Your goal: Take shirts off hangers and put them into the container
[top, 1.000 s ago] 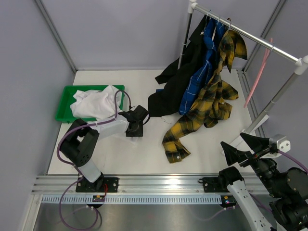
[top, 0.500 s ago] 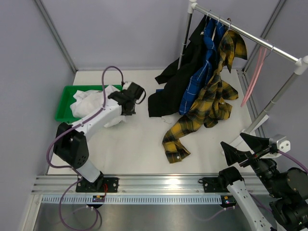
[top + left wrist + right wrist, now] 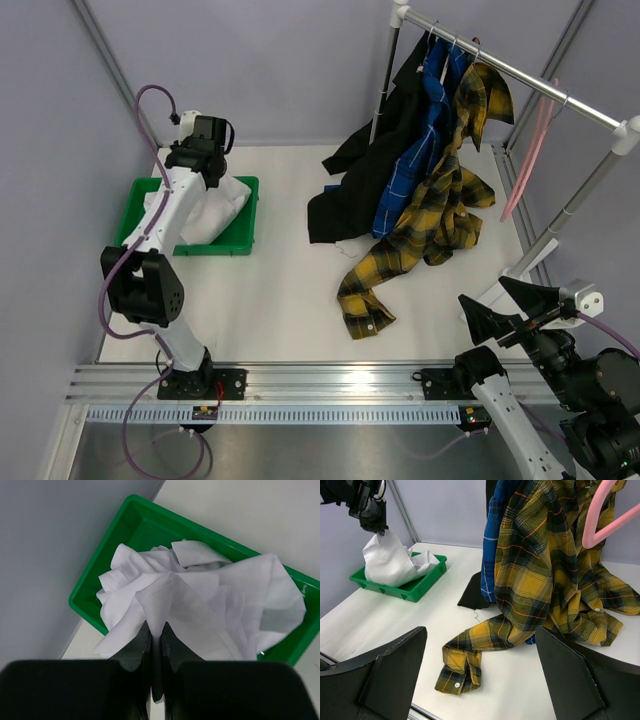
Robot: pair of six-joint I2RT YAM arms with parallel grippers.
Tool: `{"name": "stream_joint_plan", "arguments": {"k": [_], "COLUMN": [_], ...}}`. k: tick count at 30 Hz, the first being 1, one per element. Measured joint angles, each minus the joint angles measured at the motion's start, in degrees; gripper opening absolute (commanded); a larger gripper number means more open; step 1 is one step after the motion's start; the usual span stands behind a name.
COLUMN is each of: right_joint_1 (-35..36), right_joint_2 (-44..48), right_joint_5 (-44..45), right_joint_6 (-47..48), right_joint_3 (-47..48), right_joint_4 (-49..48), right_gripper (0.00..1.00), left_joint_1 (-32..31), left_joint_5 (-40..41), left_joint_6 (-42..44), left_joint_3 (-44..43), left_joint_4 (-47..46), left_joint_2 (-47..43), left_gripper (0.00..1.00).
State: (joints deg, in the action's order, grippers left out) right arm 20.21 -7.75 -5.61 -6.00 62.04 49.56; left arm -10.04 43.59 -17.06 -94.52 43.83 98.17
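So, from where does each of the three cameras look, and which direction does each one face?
Top view: above and behind the robot, facing down on the table; the left arm and right arm show, bases at the bottom.
Left wrist view: above the green tray, facing down; the left gripper, shut on the white shirt, shows.
Right wrist view: low at the near right, facing across to the yellow plaid shirt; the open right gripper shows.
Shared: both wrist views show the tray and white shirt.

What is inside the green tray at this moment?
A crumpled white shirt fills the tray; the left fingers pinch one fold of it from above. Only the tray's corners and rim show bare. Whether anything lies under the shirt cannot be seen.
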Motion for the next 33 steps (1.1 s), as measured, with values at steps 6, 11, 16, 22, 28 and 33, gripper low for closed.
{"name": "stream_joint_plan", "arguments": {"k": [6, 11, 16, 22, 28, 33], "right_joint_1": [0.0, 0.0, 0.0, 0.0, 0.0, 0.0], "right_joint_2": [-0.4, -1.4, -3.1, -4.4, -4.7, -5.2], "right_joint_5": [-0.1, -0.1, -0.1, -0.1, -0.1, -0.1], "right_joint_6": [0.0, 0.0, 0.3, 0.3, 0.3, 0.3], "right_joint_3": [0.0, 0.0, 0.2, 0.5, 0.7, 1.7], "right_joint_4": [0.0, 0.0, 0.0, 0.0, 0.0, 0.0], "right_gripper": [0.99, 0.99, 0.99, 0.99, 0.99, 1.00], "left_joint_1": [6.8, 9.9, 11.2, 13.5, 14.3, 14.3], "left_joint_5": [-4.3, -9.4, -13.9, -17.6, -20.5, -22.7], "left_joint_6": [-1.1, -3.8, -5.9, -6.6, -4.8, -4.2], "left_joint_3": [0.0, 0.1, 0.4, 0.2, 0.1, -0.3], "left_joint_4": [-4.7, -6.8, -8.0, -8.9, -10.6, -11.6], "left_joint_2": [6.6, 14.9, 22.1, 24.0, 24.0, 23.8], "left_gripper": [0.18, 0.21, 0.27, 0.39, 0.68, 0.89]}}
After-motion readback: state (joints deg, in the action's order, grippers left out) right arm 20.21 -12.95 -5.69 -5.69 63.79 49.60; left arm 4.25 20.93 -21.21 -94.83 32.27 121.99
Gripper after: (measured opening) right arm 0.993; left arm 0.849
